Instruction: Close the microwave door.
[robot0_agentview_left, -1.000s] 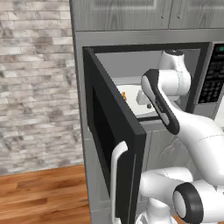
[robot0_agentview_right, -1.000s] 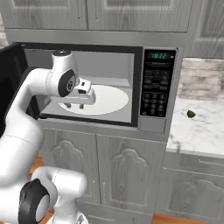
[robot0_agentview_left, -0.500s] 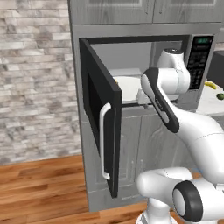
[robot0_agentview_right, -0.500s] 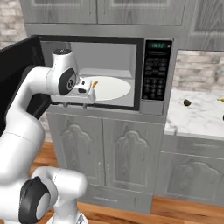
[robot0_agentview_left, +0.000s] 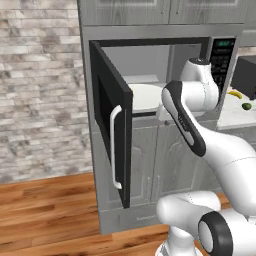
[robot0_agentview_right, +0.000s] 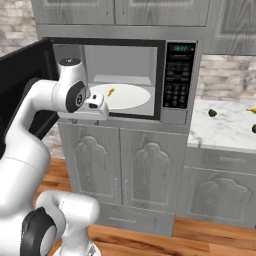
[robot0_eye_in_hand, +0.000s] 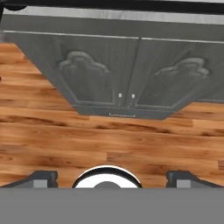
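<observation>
The microwave (robot0_agentview_left: 150, 65) (robot0_agentview_right: 125, 55) is built in above grey cabinets, with its white turntable plate (robot0_agentview_right: 125, 96) and black button panel (robot0_agentview_right: 179, 75) in sight. The microwave door (robot0_agentview_left: 107, 130) (robot0_agentview_right: 22, 82) stands wide open, swung out to the left toward me, its white bar handle (robot0_agentview_left: 114, 147) facing outward. My gripper (robot0_agentview_right: 92, 113) (robot0_eye_in_hand: 113, 178) hangs in front of the microwave's lower left edge and points down at the floor. It is open, its fingertips (robot0_eye_in_hand: 43, 177) far apart, nothing between them, and it is apart from the door.
A small orange bit (robot0_agentview_right: 111, 91) lies on the plate. Grey cabinet doors (robot0_eye_in_hand: 127, 83) and wooden floor (robot0_eye_in_hand: 109, 140) lie below the hand. A marble counter (robot0_agentview_right: 225, 130) to the right carries a lime (robot0_agentview_left: 246, 106), a banana (robot0_agentview_left: 235, 94) and a dark appliance (robot0_agentview_left: 245, 75).
The whole picture has shifted: the base has backed away, so the microwave looks smaller and farther. The arm holds the same pose and the door stays open.
</observation>
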